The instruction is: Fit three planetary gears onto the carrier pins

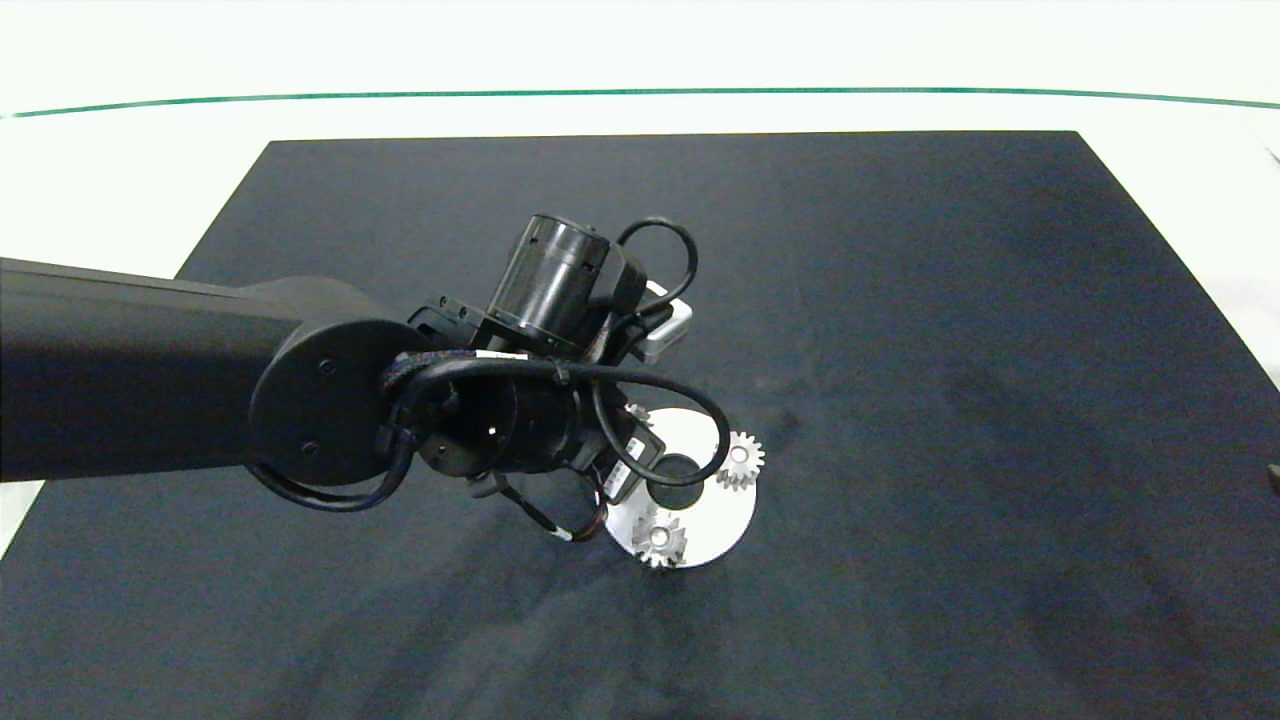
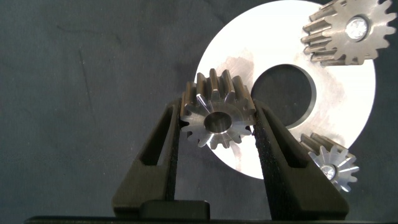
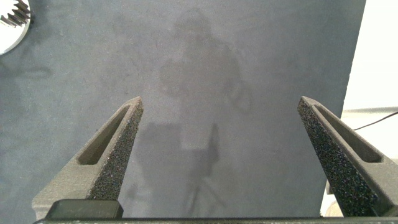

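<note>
**Third planetary gear held over the carrier disc**

The third planetary gear [image 2: 216, 116] sits clamped between the left claw [image 2: 215, 127] fingers, over the rim of the white carrier disc [image 2: 348, 93] beside its centre hole. Two other planetary gears [image 1: 740, 462] [image 1: 659, 541] already sit on pins at the disc's edge. The disc lies on the dark mat [image 1: 900, 300] covering the tabletop [image 1: 120, 180]. The right claw [image 3: 217, 143] hangs wide open and empty above bare mat, well away.
</note>
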`<control>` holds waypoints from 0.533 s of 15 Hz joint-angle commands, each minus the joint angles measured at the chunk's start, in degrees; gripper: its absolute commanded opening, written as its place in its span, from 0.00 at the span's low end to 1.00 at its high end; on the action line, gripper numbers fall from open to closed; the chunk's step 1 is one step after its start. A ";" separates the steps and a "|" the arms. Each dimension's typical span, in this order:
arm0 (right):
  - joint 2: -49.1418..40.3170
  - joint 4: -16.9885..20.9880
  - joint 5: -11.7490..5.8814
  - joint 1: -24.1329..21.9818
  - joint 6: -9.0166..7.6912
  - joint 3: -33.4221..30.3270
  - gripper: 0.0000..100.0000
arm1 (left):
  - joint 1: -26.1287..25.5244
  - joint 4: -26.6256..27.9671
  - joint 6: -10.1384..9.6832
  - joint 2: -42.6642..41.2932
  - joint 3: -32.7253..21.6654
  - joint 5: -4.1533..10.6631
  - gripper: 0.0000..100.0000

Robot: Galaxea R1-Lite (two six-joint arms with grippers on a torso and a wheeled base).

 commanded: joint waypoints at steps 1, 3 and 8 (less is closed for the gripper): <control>-0.06 0.13 -0.03 0.01 -0.10 0.00 1.00 | -0.14 -0.05 0.19 -0.11 -0.50 0.07 0.25; -0.06 0.13 -0.03 0.01 -0.10 0.00 1.00 | -0.31 -0.05 0.46 -0.11 -0.59 0.07 0.25; -0.15 0.13 -0.03 0.01 -0.10 0.00 1.00 | -0.40 -0.05 1.16 0.51 -0.59 0.07 0.25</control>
